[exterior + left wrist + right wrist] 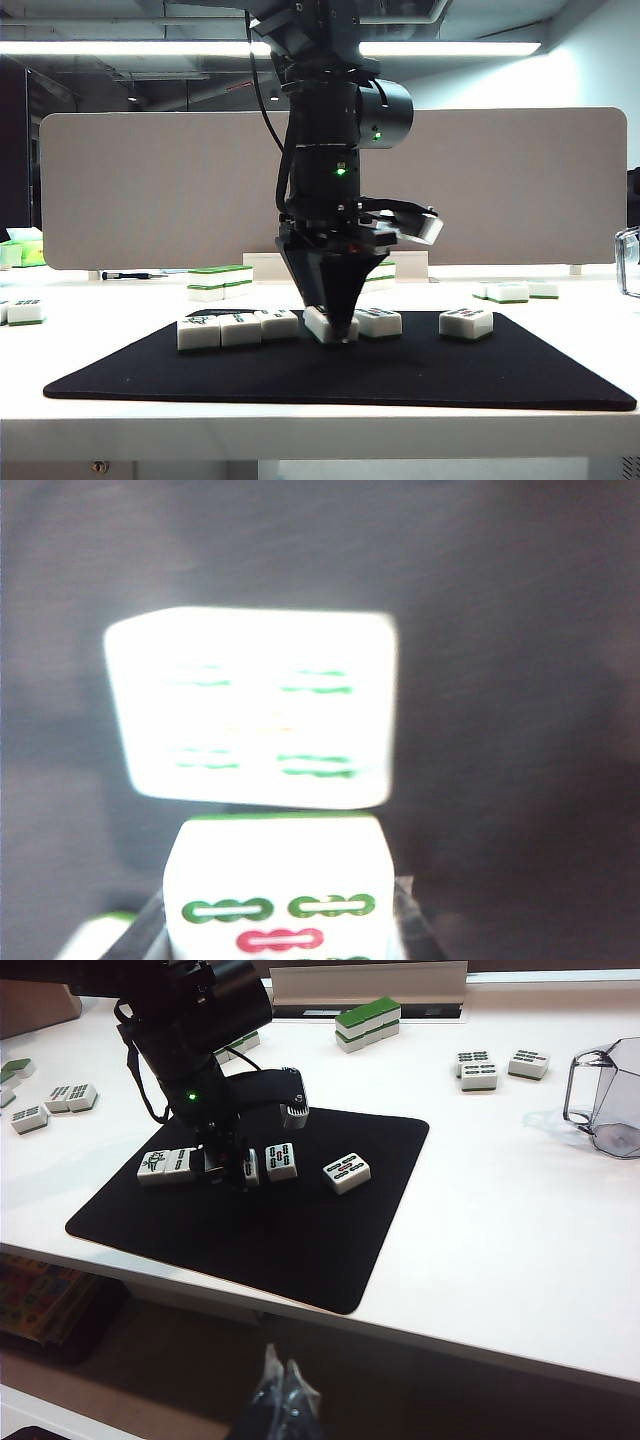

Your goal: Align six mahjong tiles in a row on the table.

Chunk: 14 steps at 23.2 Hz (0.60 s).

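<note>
On the black mat (420, 370), three mahjong tiles (240, 328) stand side by side in a row at the left. A fourth tile (320, 325), slightly askew, sits between the fingers of my left gripper (337, 335), which points straight down. In the left wrist view that tile (275, 880) shows green and red marks, and the finger pads (405, 920) press its sides. Beyond it lies another tile (255, 705), also seen as (378, 322). A sixth tile (466, 322) lies apart at the right. My right gripper (282, 1355) hangs shut and empty well above the level of the table top.
Off the mat on the white table (300, 430) lie green-topped tile stacks (220, 282), spare tiles at the right (515, 291) and left (24, 311), and a clear plastic container (605, 1100). A grey divider panel (150, 190) runs along the back.
</note>
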Tool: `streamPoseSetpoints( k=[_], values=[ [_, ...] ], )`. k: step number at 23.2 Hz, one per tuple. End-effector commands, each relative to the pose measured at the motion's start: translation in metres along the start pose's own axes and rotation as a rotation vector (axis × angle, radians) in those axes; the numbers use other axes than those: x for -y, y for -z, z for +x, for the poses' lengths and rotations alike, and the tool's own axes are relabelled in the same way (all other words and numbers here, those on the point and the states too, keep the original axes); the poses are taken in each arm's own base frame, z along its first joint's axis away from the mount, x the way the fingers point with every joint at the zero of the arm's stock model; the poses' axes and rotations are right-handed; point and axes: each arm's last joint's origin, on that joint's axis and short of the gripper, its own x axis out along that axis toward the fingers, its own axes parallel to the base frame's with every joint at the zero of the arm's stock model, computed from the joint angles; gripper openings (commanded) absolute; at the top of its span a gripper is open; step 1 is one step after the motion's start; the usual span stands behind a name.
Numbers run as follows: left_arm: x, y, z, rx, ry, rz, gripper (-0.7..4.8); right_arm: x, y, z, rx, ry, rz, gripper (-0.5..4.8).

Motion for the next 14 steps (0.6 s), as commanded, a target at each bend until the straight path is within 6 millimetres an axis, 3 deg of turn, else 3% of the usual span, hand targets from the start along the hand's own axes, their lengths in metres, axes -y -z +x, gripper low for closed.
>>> streamPoseSetpoints(
  k=[1, 6, 9, 10, 11, 14],
  values=[
    [-0.007, 0.003, 0.002, -0.016, -0.033, 0.056, 1.77, -0.001, 0.001, -0.003, 0.025, 0.001, -0.012, -0.01],
    [-0.027, 0.013, 0.004, -0.023, -0.019, 0.035, 1.78, -0.001, 0.001, -0.003, 0.025, 0.001, -0.012, -0.01],
    [-0.033, 0.018, 0.005, 0.012, 0.083, 0.015, 1.9, -0.001, 0.001, -0.003, 0.025, 0.001, -0.013, -0.01],
    [-0.033, 0.018, 0.005, 0.027, 0.11, 0.014, 2.14, -0.001, 0.001, -0.003, 0.025, 0.001, -0.013, -0.01],
    [-0.033, 0.017, 0.005, 0.043, 0.133, 0.013, 2.79, -0.001, 0.001, -0.003, 0.026, 0.001, -0.013, -0.01],
    [-0.034, 0.016, 0.005, 0.055, 0.124, 0.014, 3.11, -0.001, 0.001, -0.003, 0.026, 0.001, -0.013, -0.01]
  ],
)
